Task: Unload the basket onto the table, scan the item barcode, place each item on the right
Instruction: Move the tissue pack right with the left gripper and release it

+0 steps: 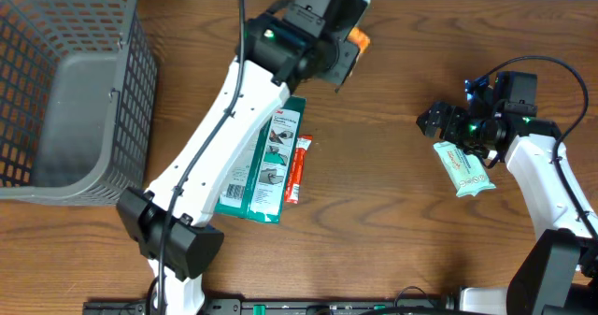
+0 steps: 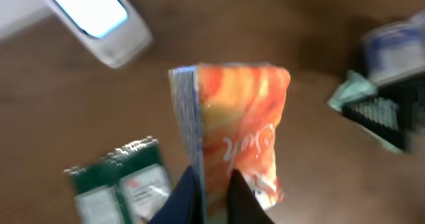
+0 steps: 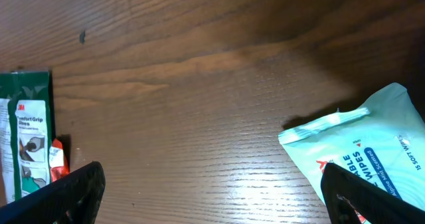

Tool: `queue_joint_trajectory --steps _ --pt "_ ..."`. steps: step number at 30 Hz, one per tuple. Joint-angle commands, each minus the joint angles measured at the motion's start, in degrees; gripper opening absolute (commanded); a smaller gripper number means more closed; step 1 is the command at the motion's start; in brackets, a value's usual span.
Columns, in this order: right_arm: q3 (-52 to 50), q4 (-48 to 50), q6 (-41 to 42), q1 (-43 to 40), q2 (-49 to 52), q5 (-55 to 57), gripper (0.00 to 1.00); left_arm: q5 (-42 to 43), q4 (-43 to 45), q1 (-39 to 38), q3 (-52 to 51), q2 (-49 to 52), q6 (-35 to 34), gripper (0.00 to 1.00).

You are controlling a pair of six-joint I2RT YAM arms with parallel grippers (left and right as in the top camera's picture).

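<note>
My left gripper [image 1: 348, 46] is raised over the far middle of the table, shut on an orange snack packet [image 1: 361, 41]. In the left wrist view the packet [image 2: 242, 127] stands edge-up between the dark fingers [image 2: 242, 197], and the gripper [image 2: 212, 179] pinches its lower end. A white scanner [image 2: 99, 14] with a light blue window lies beyond it at the top left. My right gripper [image 1: 444, 123] hovers open over bare wood [image 3: 219, 191], just left of a pale green wipes pack [image 3: 372, 144].
A grey mesh basket [image 1: 65, 91] fills the far left. A green 3M package [image 1: 266, 165] and a thin red stick pack [image 1: 297, 170] lie at the centre under the left arm. The wipes pack [image 1: 464, 170] lies at the right by the right arm.
</note>
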Motion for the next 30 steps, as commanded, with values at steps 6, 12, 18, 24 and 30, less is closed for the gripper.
queue_joint_trajectory --steps 6,12,18,24,30 --pt "7.0 -2.1 5.2 -4.7 -1.2 -13.4 0.99 15.5 -4.1 0.0 -2.9 1.3 -4.0 0.08" --pt "20.0 -17.6 -0.6 -13.0 -1.2 -12.6 0.99 15.5 4.3 -2.8 -9.4 3.0 -7.6 0.08" --pt "23.8 -22.4 -0.8 -18.0 -1.2 -15.3 0.99 15.7 20.9 -9.2 -16.0 8.3 -13.4 0.08" --pt "23.6 -25.9 -0.8 -18.5 -1.2 -15.2 0.99 14.3 35.3 -15.6 -16.5 16.1 -13.3 0.41" --pt "23.6 -28.3 -3.9 -18.5 -1.2 -15.2 0.99 11.1 41.7 -18.3 -16.5 18.4 -11.1 0.75"
